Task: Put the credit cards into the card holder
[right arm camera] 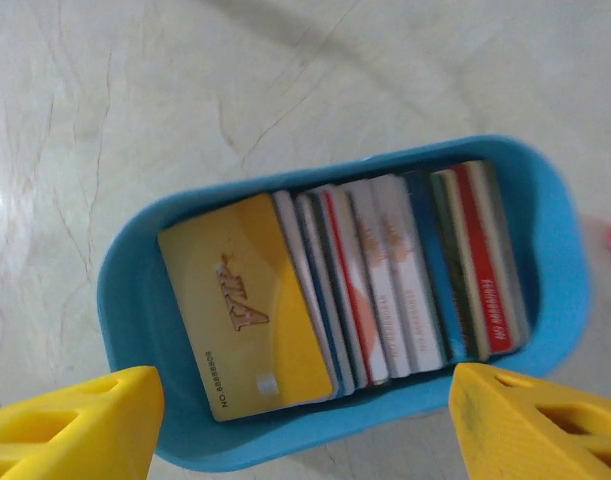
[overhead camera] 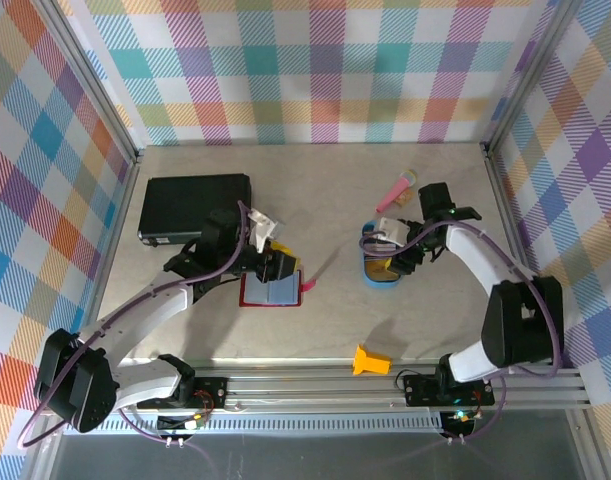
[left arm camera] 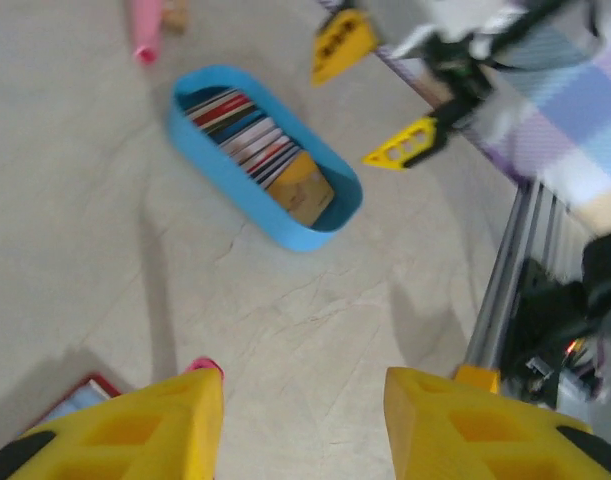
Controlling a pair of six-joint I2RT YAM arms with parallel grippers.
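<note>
A: Right claw [right arm camera: 300, 405], jaws apart, hovers over the credit cards [right arm camera: 405, 290] packed tight in the blue tray [right arm camera: 135, 300], right of centre. You may pinch two at once.

B: Left claw [left arm camera: 300, 400] is apart and empty. The card holder [overhead camera: 272, 290], centre-left on the bench, could slide.

Bare table [overhead camera: 335, 225] btwn card holder [overhead camera: 275, 292] & blue tray [overhead camera: 377, 281]
</note>
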